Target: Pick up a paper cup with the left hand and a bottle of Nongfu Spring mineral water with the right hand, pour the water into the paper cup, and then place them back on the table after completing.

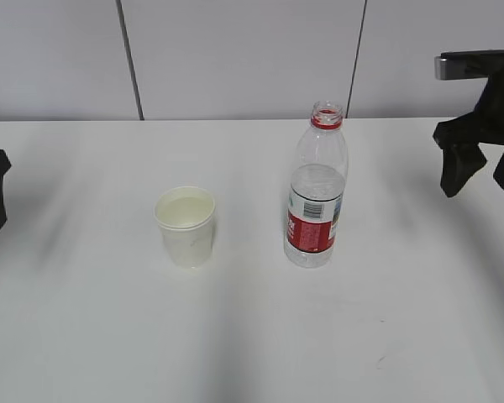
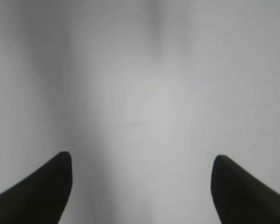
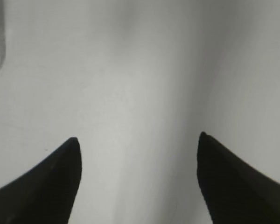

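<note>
Your exterior view alone shows the paper cup left of the uncapped ribbed bottle; both wrist views show wide-spread, empty claws: left hand, right hand.

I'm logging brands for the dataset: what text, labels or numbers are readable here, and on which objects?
Bottle label: red and white with printing, too small and blurred to read; no brand name legible.
Paper cup: plain, no text visible.
Table, both grippers: no text visible.
</note>
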{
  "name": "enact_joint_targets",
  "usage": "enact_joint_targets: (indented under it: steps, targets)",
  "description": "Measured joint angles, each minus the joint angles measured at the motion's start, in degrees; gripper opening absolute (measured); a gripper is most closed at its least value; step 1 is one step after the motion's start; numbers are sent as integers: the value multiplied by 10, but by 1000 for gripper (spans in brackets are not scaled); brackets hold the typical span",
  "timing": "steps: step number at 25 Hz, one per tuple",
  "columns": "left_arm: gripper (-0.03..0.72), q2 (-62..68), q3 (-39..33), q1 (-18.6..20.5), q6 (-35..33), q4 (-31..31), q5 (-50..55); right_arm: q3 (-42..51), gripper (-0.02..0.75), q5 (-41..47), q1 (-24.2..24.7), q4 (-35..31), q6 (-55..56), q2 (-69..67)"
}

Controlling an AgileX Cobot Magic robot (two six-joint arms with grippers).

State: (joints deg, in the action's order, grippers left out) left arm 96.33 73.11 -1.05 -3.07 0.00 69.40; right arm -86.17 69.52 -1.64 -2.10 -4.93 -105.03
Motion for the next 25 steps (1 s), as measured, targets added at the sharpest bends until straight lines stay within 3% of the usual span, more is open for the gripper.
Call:
enact_joint_targets:
  steps: [6, 14, 19, 25]
  targets:
    - [554, -106, -128, 0, 0, 0, -1, 127, 568, 0, 0, -1, -4, 119]
    - [554, -425, -333, 0, -1, -12, -5, 409, 568, -48, 0, -24, -5, 472]
    - [554, -584, -382, 0, -1, -12, 1, 489, 568, -49, 0, -27, -5, 631]
    - [554, -684, -398, 0, -1, -12, 21, 525, 568, -35, 0, -27, -4, 706]
